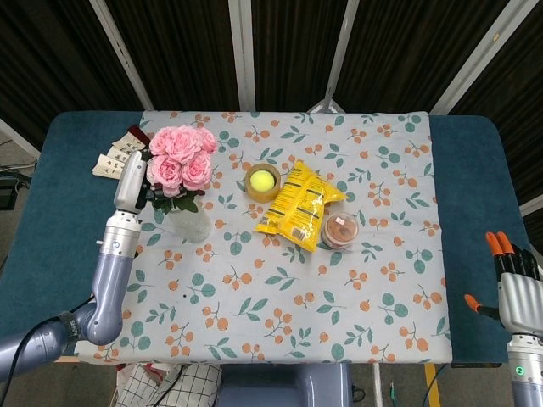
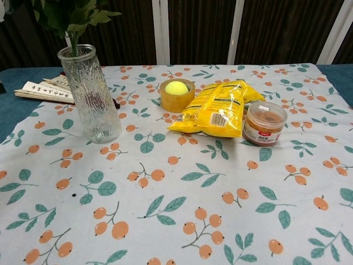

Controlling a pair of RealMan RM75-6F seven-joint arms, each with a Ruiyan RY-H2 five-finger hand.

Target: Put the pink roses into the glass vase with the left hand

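Observation:
The pink roses (image 1: 178, 158) stand over the glass vase (image 1: 192, 222) at the table's left side. My left hand (image 1: 138, 188) grips the bunch just under the blooms, to the left of the vase. In the chest view the ribbed vase (image 2: 92, 96) stands upright; green leaves (image 2: 71, 13) hang right above its mouth and the stems (image 2: 72, 45) reach down into the rim. The left hand itself does not show there. My right hand (image 1: 516, 291) hangs off the table's right edge, fingers apart and holding nothing.
A tennis ball inside a tape roll (image 2: 176, 93), a yellow snack bag (image 2: 216, 108) and a small clear-lidded jar (image 2: 265, 122) lie right of the vase. Printed paper strips (image 2: 45, 91) lie behind it at the left edge.

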